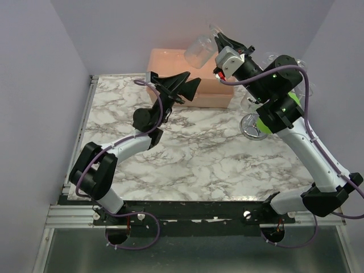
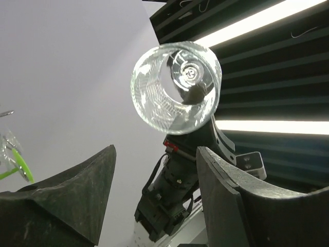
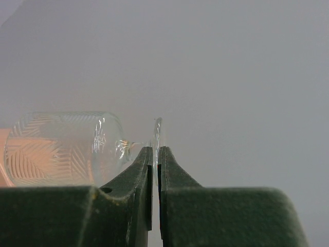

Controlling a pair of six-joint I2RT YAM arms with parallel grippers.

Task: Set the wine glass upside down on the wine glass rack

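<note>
The clear ribbed wine glass [image 1: 199, 52] hangs on its side high over the back of the table. My right gripper [image 1: 223, 40] is shut on its foot. In the right wrist view the fingertips [image 3: 146, 157] pinch the thin round foot [image 3: 157, 135], and the bowl [image 3: 56, 149] points left. My left gripper [image 1: 177, 85] stands open just below and to the left of the glass, holding nothing. Its view looks into the glass's mouth [image 2: 175, 87] above its two spread fingers [image 2: 82, 195]. The wine glass rack [image 1: 252, 126] stands at the right, with only its round shiny base showing behind the right arm.
A peach-coloured box [image 1: 165, 62] sits at the back of the marble table [image 1: 199, 165], under the glass. Something green [image 1: 264, 120] sits by the rack's base, and green with clear glass shows at the left edge of the left wrist view [image 2: 15, 162]. Purple walls close in the sides.
</note>
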